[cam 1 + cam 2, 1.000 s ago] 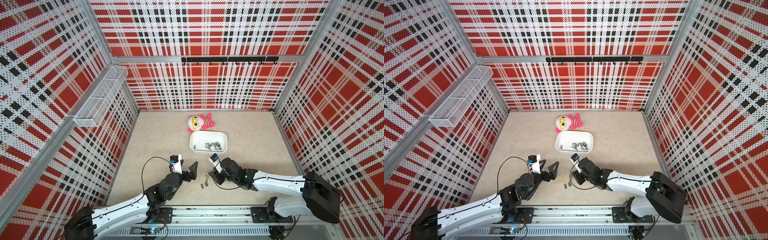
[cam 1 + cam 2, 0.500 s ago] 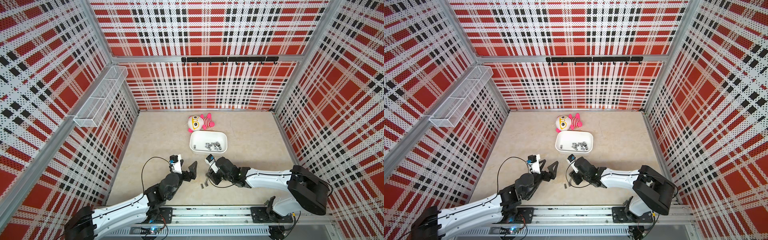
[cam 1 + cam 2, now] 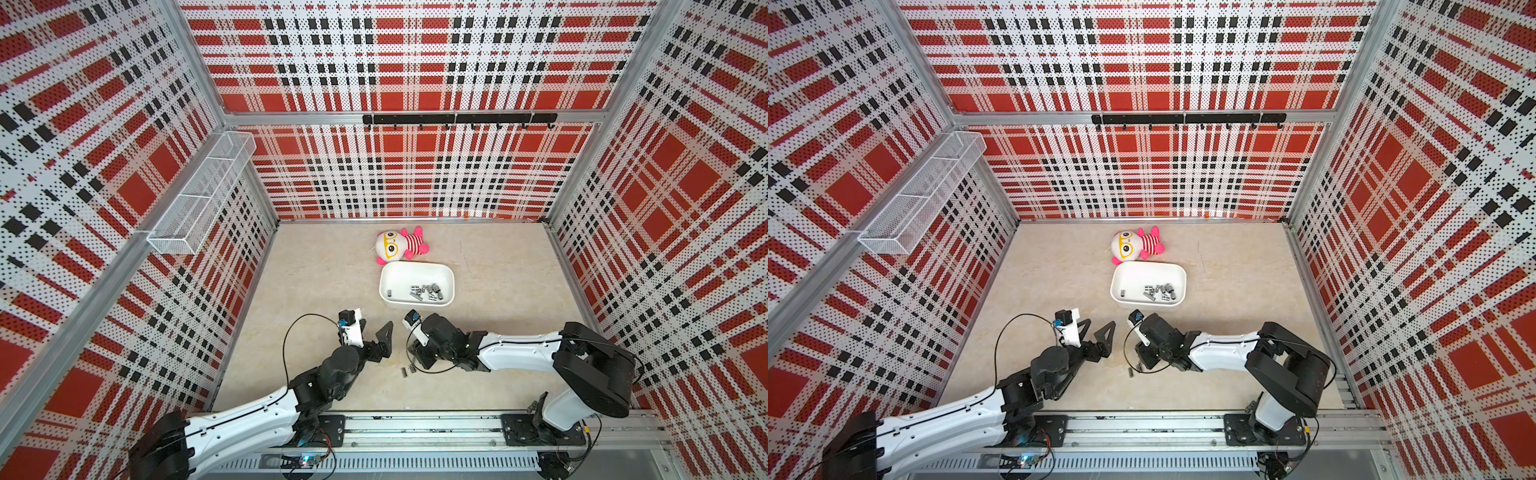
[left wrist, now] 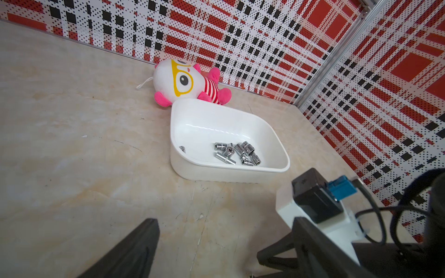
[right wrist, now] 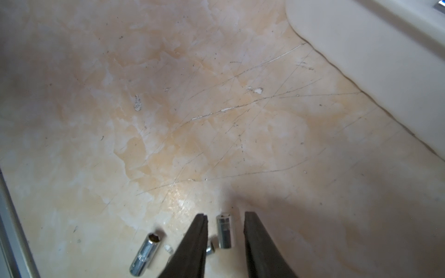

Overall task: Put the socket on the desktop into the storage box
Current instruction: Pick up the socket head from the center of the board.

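In both top views the beige worktop carries the white storage box a little right of the middle. A plush doll lies just above it. A heap of sockets sits along the box's lower wall. Below the box, the left gripper hangs over bare worktop with its jaws spread wide and nothing in them. To its right the other arm reaches in from the rail at the lower right and bends down over a few small metal pieces. One of them, a socket, lies in plain sight.

The left wrist view shows the storage box in the middle and the doll just behind its far rim. The heap of sockets is in the box's near right part. The left gripper shows two dark fingers far apart at the bottom edge.

In the right wrist view the right gripper straddles one socket lying on the worktop. The jaws stand apart, with a thin gap on each side, and grip nothing. Another socket lies at lower left. The box wall fills the upper right.
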